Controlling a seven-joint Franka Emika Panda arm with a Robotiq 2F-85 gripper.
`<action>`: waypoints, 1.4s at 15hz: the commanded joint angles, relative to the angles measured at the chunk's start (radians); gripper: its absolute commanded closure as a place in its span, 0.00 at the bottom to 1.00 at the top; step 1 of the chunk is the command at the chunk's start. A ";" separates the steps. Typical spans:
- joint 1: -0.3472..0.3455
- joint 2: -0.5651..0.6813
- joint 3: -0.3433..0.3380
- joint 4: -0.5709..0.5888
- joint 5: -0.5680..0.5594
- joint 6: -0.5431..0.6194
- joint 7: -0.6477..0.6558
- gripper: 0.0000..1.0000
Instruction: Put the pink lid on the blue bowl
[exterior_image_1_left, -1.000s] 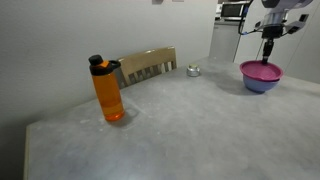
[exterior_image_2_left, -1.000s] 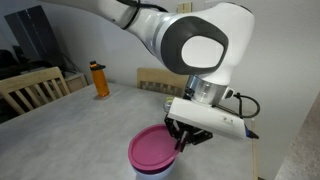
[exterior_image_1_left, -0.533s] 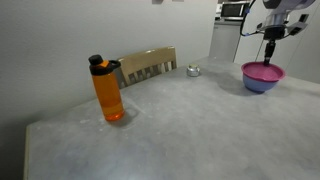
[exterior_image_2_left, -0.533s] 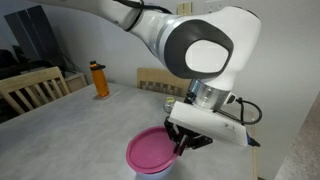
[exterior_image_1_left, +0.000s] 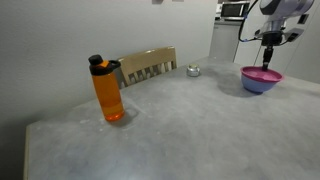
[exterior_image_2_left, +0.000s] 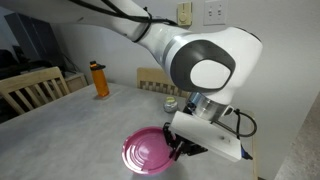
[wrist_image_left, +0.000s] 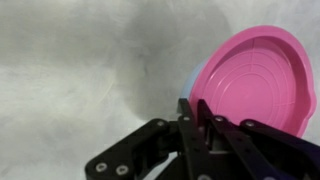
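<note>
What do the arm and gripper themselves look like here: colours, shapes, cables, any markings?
The arm is glossy white with bulbous, rounded links, and one joint carries a round grey cap. A black cable loops beside the wrist, above a flat white block. The gripper is all black, with slim fingers on hinged linkage bars dotted with small silvery bolts. No lettering is legible.

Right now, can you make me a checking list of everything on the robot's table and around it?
Surface: grey table, no spills seen.
Job's things: pink lid over the blue bowl; whether it sits flat cannot be told.
Clutter: orange bottle standing upright; small silvery jar near the far edge.
Grippers: end effector at the lid's rim, fingers close together; whether it grips cannot be told.
Cables: black cable looping by the wrist.
Surroundings: wooden chair behind the table, plain wall.
</note>
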 joint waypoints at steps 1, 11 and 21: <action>-0.029 0.027 0.028 0.043 0.021 -0.039 -0.004 0.97; 0.035 -0.069 0.008 -0.081 -0.005 0.043 0.127 0.36; 0.193 -0.328 -0.077 -0.395 -0.154 0.282 0.728 0.00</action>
